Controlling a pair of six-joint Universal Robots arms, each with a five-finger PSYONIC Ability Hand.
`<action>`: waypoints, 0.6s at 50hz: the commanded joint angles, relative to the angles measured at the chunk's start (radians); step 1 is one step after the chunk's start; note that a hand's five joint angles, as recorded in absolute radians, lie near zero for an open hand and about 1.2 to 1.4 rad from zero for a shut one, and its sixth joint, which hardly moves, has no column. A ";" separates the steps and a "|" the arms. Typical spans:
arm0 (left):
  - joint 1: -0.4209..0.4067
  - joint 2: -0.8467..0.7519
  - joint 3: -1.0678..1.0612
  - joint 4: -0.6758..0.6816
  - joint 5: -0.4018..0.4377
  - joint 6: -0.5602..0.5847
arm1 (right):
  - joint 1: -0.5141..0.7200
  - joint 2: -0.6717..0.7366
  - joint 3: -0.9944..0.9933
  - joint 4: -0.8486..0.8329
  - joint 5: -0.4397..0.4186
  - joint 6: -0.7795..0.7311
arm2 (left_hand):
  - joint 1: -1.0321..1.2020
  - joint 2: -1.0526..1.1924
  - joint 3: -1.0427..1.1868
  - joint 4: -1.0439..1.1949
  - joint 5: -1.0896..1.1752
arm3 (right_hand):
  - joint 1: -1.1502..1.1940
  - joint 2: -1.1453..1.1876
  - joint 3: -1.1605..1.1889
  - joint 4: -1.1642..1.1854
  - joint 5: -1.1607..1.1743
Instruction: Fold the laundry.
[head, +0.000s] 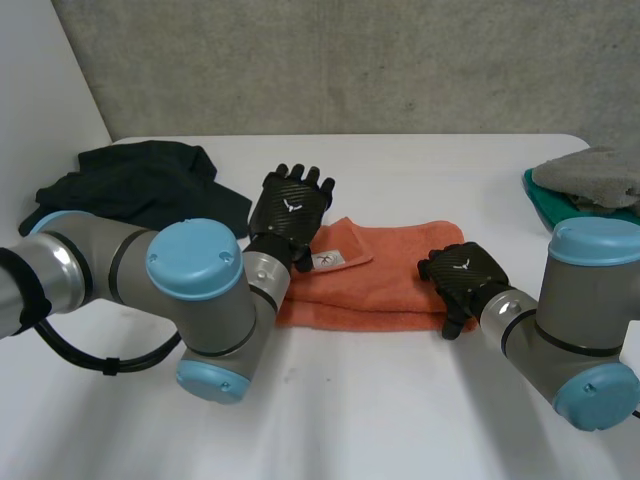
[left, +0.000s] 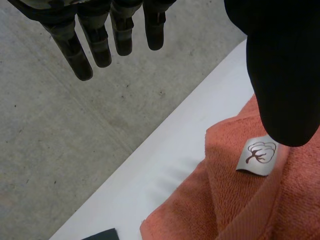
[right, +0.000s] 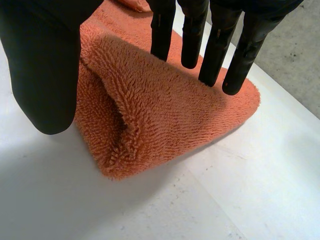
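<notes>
Orange towel (head: 380, 282) lies folded in a long strip on the white table (head: 400, 410), and both hands are at it. The left hand (head: 290, 208) is over the towel's left end, fingers (left: 80, 55) straight and spread with nothing in them, thumb (left: 282, 75) hanging just above the towel's white label (left: 257, 157). The right hand (head: 465, 275) is at the towel's right end: fingers (right: 215, 55) straight and apart over the fluffy folded corner, thumb (right: 47, 75) down beside that corner's near edge, nothing clamped. Off to the towel's left and further back sits a dark garment (head: 130, 185) in a heap. Well to the towel's right there's a teal cloth (head: 545, 203) with a grey cloth (head: 590, 172) piled on it.
</notes>
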 joint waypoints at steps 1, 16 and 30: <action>0.010 -0.060 0.035 -0.001 0.040 0.003 | 0.000 0.001 0.004 -0.007 0.001 -0.001 | 0.022 0.010 0.004 0.012 -0.004 | 0.161 0.132 0.094 0.096 0.105; 0.115 -0.209 0.221 -0.018 -0.017 0.028 | -0.002 0.000 0.002 -0.007 0.001 -0.001 | 0.060 0.048 0.042 0.050 0.034 | 0.190 0.161 0.124 0.125 0.134; 0.165 -0.163 0.158 -0.003 -0.138 0.134 | 0.002 -0.006 0.001 -0.007 0.004 -0.001 | 0.031 0.019 0.013 0.021 0.005 | 0.193 0.164 0.127 0.128 0.137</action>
